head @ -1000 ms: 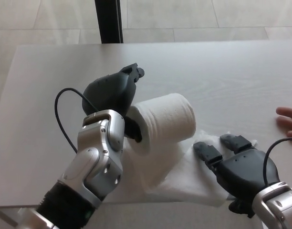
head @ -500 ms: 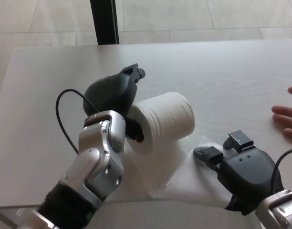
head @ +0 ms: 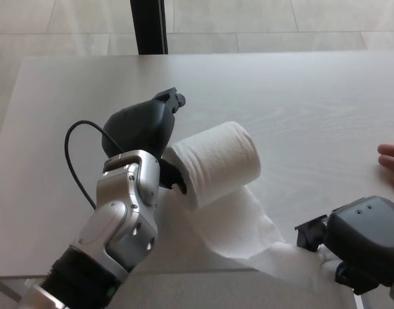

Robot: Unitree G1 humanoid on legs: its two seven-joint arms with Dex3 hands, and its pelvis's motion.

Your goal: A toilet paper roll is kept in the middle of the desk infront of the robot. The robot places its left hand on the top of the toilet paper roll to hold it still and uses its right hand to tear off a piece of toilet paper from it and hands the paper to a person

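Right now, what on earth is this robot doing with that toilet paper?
It is pulling a strip of paper off a toilet paper roll lying on its side on the desk. The left robot hand holds the roll at its open end to steady it. The right robot hand, near the desk's front edge, is closed on the loose paper tail, which is stretched out but not yet torn off. A person's fingers rest at the right edge, seemingly waiting.

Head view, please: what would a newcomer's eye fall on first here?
The white toilet paper roll lying on its side mid-desk, with the left hand against its end. Next, the loose paper sheet trailing toward the near edge, where the right hand has hold of it. A person's fingertips show at the right edge.
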